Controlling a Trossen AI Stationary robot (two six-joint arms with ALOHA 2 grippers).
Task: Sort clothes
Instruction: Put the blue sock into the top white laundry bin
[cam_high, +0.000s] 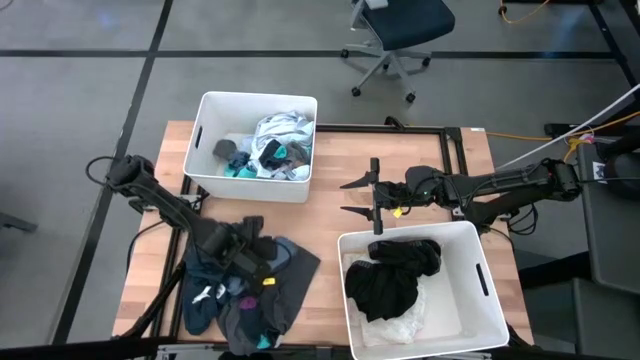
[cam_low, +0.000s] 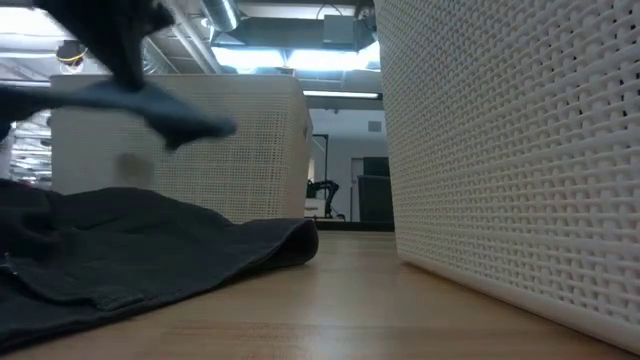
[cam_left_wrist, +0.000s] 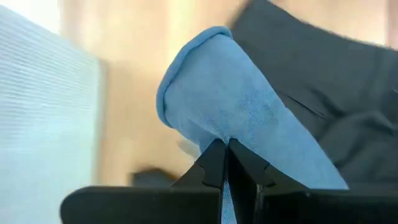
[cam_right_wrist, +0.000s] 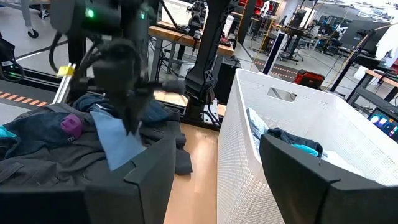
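Left claw (cam_left_wrist: 225, 163) pinched shut on a pale blue garment (cam_left_wrist: 236, 106), lifted above the dark clothes pile (cam_high: 250, 290) on the table (cam_high: 325, 225); only vaguely seen from above. Right claw (cam_high: 357, 197) spread open, empty, between the two bins.

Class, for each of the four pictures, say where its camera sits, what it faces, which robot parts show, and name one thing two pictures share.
High: overhead, facing down on the table; both arms show.
Low: at tabletop height, facing across the dark grey garment; no arm clearly shows.
Left wrist: over the left claw, shut on the blue cloth.
Right wrist: behind the open right claw, facing the left arm and the clothes pile.
Shared: the blue cloth, in both wrist pictures.
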